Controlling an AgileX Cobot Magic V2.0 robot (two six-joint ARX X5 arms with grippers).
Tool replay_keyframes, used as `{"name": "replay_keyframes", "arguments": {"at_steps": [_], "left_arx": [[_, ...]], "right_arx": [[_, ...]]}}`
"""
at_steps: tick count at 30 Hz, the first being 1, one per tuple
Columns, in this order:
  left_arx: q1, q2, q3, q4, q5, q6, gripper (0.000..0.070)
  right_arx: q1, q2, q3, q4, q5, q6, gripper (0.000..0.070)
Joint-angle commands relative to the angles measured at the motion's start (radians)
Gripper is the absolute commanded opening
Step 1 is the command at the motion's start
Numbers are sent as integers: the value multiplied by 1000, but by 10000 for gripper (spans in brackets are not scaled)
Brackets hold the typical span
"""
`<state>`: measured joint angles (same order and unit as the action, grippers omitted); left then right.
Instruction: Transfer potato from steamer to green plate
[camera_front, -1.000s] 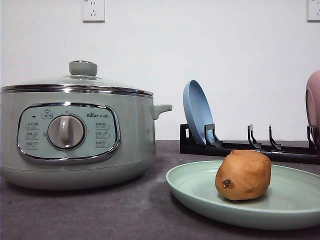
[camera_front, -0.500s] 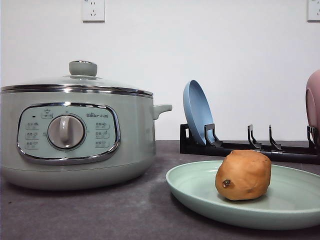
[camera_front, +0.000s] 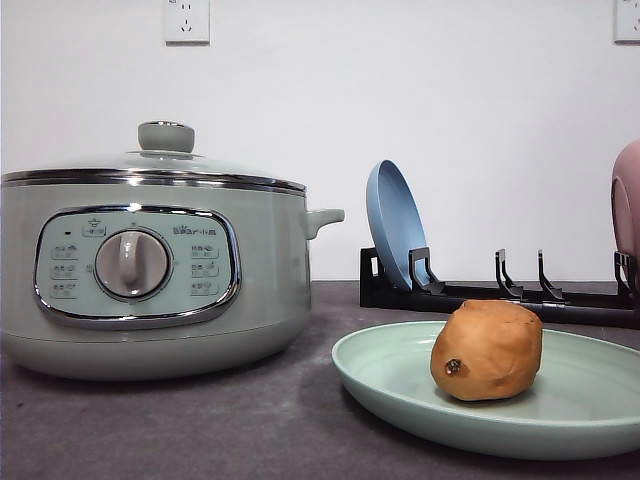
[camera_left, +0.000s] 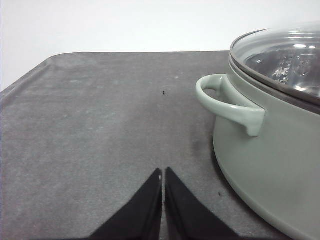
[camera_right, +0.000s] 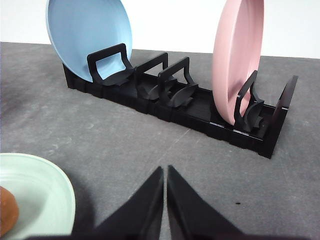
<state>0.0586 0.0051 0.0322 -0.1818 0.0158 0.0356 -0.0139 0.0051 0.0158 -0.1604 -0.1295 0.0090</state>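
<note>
On the green plate (camera_front: 560, 425), at about 4 o'clock in the front view, the potato (camera_front: 487, 351) sits alone with its dark eye spot facing the camera, well apart from the steamer (camera_front: 150, 270) at 9 o'clock, whose glass lid is on. By that layout the transfer looks done, so the step in hand is a clean retreat: both arms should stay low and clear, without brushing the plate rim or nudging the potato, which could roll on the shallow surface. The left tool (camera_left: 163, 175) has its 2 tips pressed together with nothing between them, hovering over bare table (camera_left: 100, 125) beside the steamer's side handle. The right tool (camera_right: 165, 172) is likewise closed and empty, above the table between the plate edge and the black rack (camera_right: 200, 107). That right wrist view shows all of the rack with the blue plate (camera_right: 87, 37) and the pink dish (camera_right: 237, 60) standing in it, where the front view cuts the pink dish off at its 3 o'clock edge; the steamer's inside is probably empty, though glare on the lid hides it.
</note>
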Motion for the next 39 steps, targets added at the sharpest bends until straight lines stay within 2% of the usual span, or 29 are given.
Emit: {"name": "replay_keyframes", "arguments": {"at_steps": [1, 39], "left_arx": [[0, -2, -20, -6, -2, -3, 0], [0, -2, -21, -6, -2, -3, 0]], "right_arx": [[0, -2, -4, 6, 0, 17, 0], [0, -2, -4, 6, 0, 17, 0]]}}
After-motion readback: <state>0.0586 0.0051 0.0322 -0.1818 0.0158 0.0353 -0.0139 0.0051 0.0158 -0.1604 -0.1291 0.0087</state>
